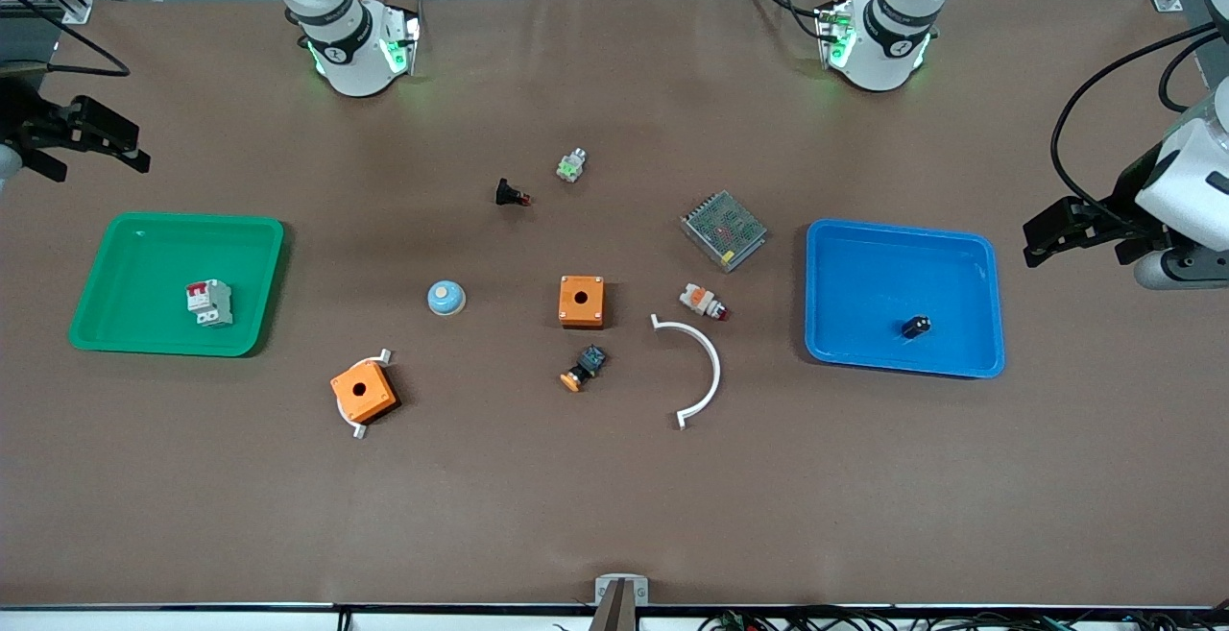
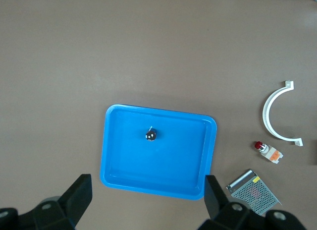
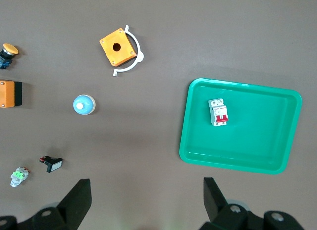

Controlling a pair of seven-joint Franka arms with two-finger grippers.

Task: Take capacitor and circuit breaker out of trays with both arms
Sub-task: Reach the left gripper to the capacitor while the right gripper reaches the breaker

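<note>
The capacitor [image 1: 915, 327] is a tiny black cylinder lying in the blue tray [image 1: 845, 256] at the left arm's end of the table; it also shows in the left wrist view [image 2: 151, 135]. The breaker [image 1: 209, 303], white-grey with a red lever, lies in the green tray [image 1: 134, 237] at the right arm's end, and shows in the right wrist view [image 3: 219, 112]. My left gripper [image 1: 1042, 232] [image 2: 148, 190] is open and empty, high beside the blue tray. My right gripper [image 1: 101, 165] [image 3: 146, 190] is open and empty, high near the green tray.
Between the trays lie two orange boxes [image 1: 581, 301] [image 1: 363, 392], a white curved bracket [image 1: 696, 370], a blue dome [image 1: 446, 298], a mesh power supply [image 1: 724, 230], a black push-button [image 1: 511, 194], a green-white button [image 1: 571, 165], a white-and-orange button [image 1: 703, 302] and an orange-capped switch [image 1: 584, 368].
</note>
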